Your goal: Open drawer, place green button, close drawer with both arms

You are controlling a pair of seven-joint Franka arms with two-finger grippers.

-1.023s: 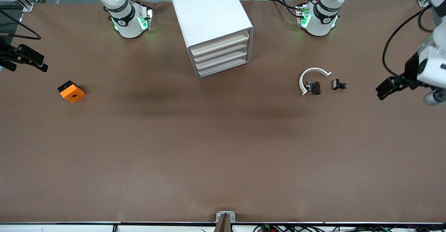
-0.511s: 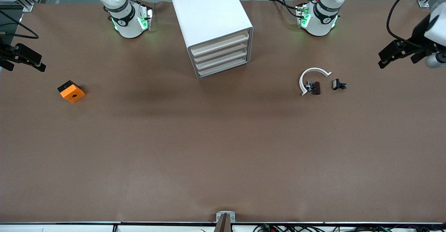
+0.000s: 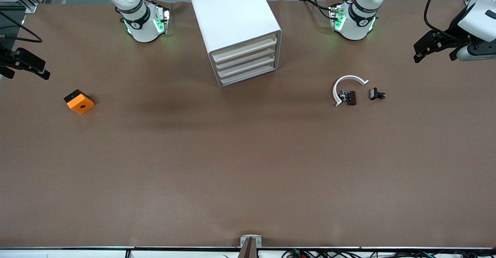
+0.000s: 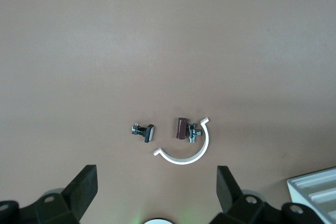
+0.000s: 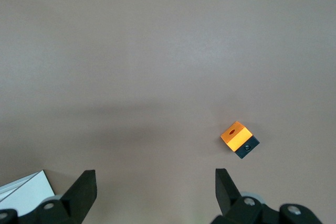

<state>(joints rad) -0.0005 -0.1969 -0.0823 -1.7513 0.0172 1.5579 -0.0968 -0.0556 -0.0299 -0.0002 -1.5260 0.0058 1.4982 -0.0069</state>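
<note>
The white drawer cabinet (image 3: 244,58) stands at the middle of the table between the arms' bases, its drawers all shut; a corner of it shows in the left wrist view (image 4: 315,190) and the right wrist view (image 5: 23,188). The button is out of view. My left gripper (image 3: 436,54) hangs open and empty over the left arm's end of the table; in the left wrist view the left gripper (image 4: 156,177) holds nothing. My right gripper (image 3: 28,75) hangs open and empty over the right arm's end, also bare in its own view (image 5: 155,179).
An orange block (image 3: 79,102) (image 5: 237,137) with a hole lies toward the right arm's end. A white curved piece (image 3: 348,83) (image 4: 189,156), a brown part (image 3: 352,97) (image 4: 182,128) and a small black clip (image 3: 376,94) (image 4: 143,131) lie toward the left arm's end.
The left gripper has swung away from the front camera, toward the bases' side of the table. The right gripper has shifted only slightly. Nothing on the table has moved.
</note>
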